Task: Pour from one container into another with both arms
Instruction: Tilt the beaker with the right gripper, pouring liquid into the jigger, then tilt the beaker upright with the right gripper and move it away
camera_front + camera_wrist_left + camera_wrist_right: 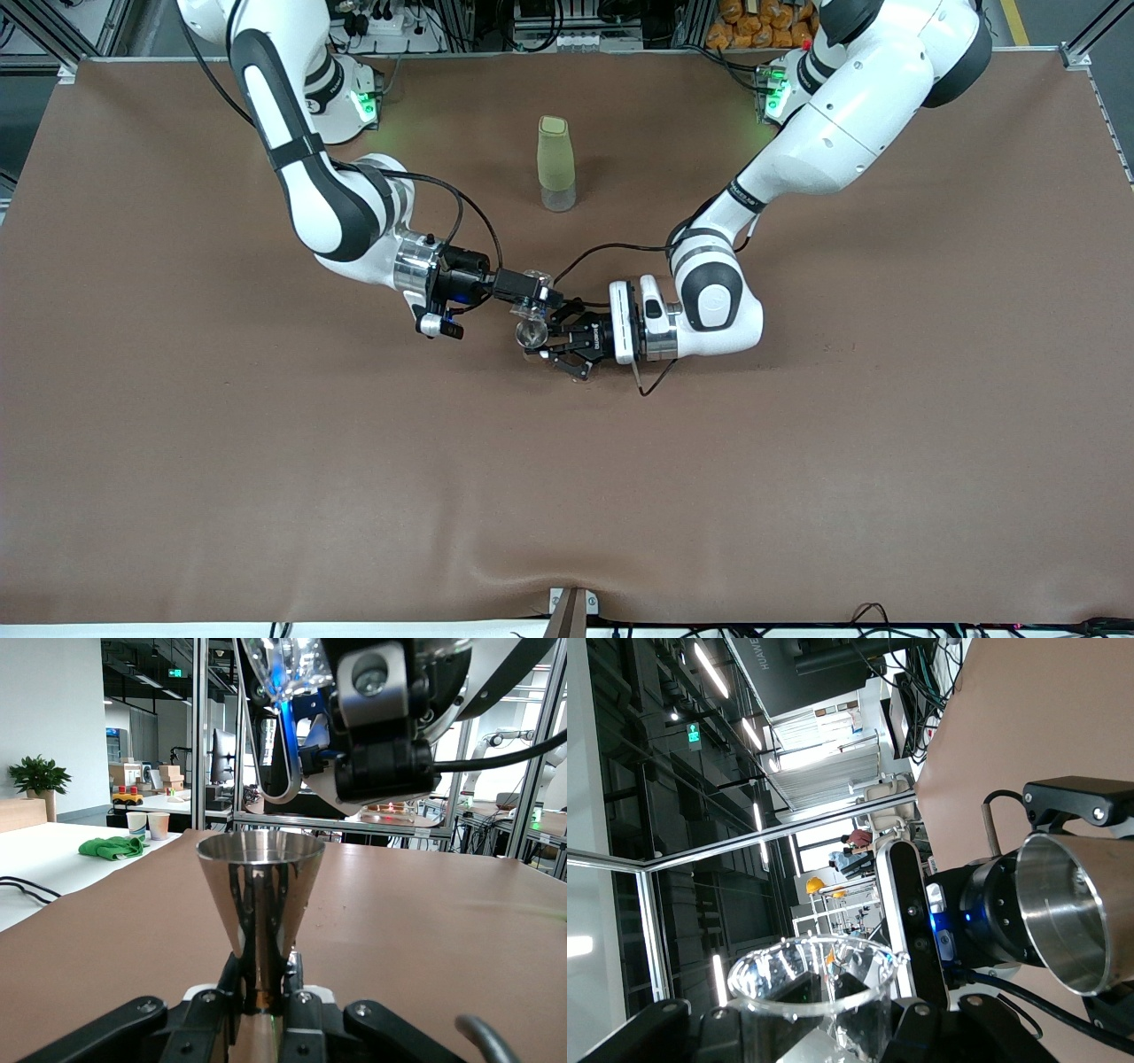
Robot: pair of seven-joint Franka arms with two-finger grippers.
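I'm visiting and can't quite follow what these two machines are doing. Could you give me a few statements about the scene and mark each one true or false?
1. The left end effector grips a silvery metal jigger at its narrow waist. True.
2. The jigger lies on its side on the table. False: it is held upright, mouth up.
3. The right end effector holds a small clear glass cup. True.
4. The glass cup stands on the table. False: it is tipped sideways in the air, beside the jigger's mouth.
5. The tall pale yellow-green bottle is held by one arm. False: it stands alone, nearer the arms' bases.
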